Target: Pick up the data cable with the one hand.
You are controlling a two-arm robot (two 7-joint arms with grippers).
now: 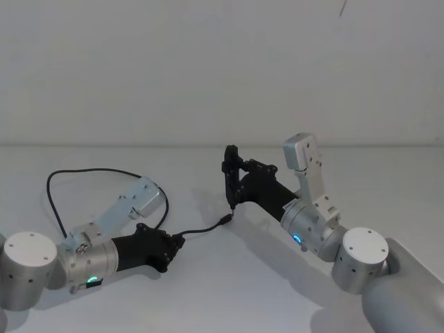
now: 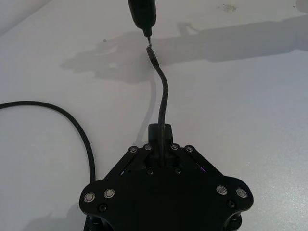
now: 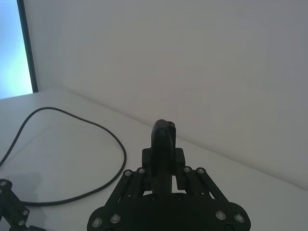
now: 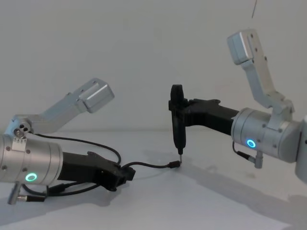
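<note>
The data cable (image 1: 104,171) is a thin black cord lying in a wide loop on the white table at the left. My left gripper (image 1: 177,243) sits low over the table, shut on the cable a short way from one end. In the left wrist view the cable (image 2: 163,91) runs out from between the fingers (image 2: 161,131) to its small plug (image 2: 152,55). That plug (image 4: 176,165) hangs just off the table. My right gripper (image 4: 178,139) is shut and holds an upright black tool. Its lower tip (image 2: 148,33) hovers right over the plug.
The table (image 1: 229,291) is plain white and meets a white wall at the back. In the right wrist view the cable's loop (image 3: 96,127) lies beyond my right gripper (image 3: 163,126), and a dark vertical strip (image 3: 27,48) stands at the far edge.
</note>
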